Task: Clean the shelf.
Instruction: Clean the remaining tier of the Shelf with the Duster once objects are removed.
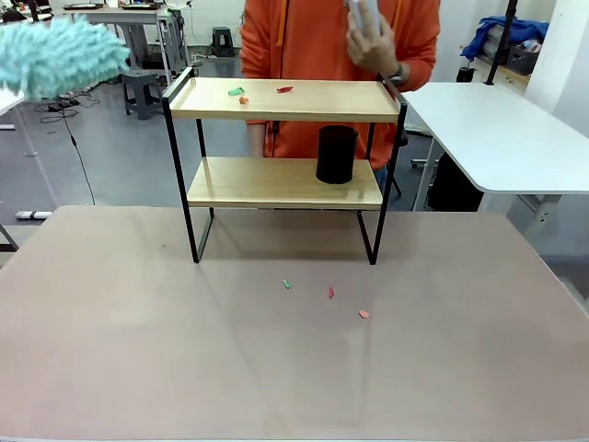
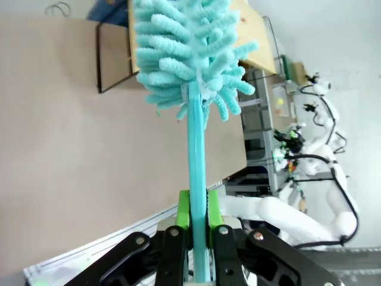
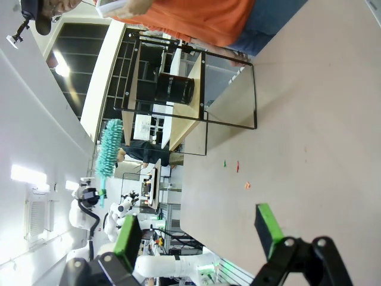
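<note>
Left end effector (image 2: 198, 210) pinches duster (image 2: 184, 53), right end effector (image 3: 198, 230) spread; black cup (image 1: 336, 154) on shelf (image 1: 248, 182).

Teal duster (image 2: 186, 53), black-framed pale shelf (image 1: 322, 103)

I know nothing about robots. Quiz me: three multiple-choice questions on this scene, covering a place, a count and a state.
1. Where on the shelf is the black cup? A) top board B) lower board C) hung on a leg
2. How many small scraps lie on the brown table? A) one B) three C) six
3. The left tool is: A) shut on the handle of the teal duster B) open, empty C) holding the cup
Answers: B, it stands on the lower board; B, green, red and orange bits; A, green pads clamp the handle.
</note>
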Motion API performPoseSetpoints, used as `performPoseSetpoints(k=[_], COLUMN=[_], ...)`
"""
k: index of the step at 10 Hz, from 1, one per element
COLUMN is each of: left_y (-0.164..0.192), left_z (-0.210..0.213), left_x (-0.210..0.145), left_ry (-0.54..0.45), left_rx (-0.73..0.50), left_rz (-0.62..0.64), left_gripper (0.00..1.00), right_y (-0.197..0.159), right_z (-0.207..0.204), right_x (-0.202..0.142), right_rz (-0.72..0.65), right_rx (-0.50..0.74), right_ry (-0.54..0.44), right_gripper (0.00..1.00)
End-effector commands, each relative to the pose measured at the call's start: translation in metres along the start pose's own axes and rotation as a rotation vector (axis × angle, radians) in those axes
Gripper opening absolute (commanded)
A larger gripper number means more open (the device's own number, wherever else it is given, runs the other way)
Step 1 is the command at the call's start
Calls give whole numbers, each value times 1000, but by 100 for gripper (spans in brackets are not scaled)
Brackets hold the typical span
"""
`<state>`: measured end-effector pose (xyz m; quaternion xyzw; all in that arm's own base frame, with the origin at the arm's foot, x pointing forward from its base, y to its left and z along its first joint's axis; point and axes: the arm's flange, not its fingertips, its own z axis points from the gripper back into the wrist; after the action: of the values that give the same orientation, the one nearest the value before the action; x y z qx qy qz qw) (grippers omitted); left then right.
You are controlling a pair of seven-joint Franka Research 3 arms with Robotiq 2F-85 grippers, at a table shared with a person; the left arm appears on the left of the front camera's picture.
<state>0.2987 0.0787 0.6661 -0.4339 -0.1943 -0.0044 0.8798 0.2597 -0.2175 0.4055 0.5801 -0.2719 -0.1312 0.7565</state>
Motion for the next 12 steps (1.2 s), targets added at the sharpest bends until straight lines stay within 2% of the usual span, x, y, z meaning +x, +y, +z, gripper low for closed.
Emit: performPoseSetpoints(k=[1,3,6,8,12], left_y=[-55,-106,-144,-141,-127], left_z=[-22,-67,-132,-164,-208], left_x=[32,51,61,54,47], left_ry=[54,67,34,75,65], left_rx=[55,142,278,333,453], left_rz=[-52,-98,-141,-173,-186], left_gripper=[13,13,13,13,13], right_y=[2,2,2,2,2], right_z=[-1,-1,-1,-1,-1], right_x=[3,3,3,3,3], right_rz=[27,27,27,27,27], right_rx=[17,17,17,17,17], right_ry=[-13,-13,-13,-13,-13], right_gripper=[100,100,100,100,100])
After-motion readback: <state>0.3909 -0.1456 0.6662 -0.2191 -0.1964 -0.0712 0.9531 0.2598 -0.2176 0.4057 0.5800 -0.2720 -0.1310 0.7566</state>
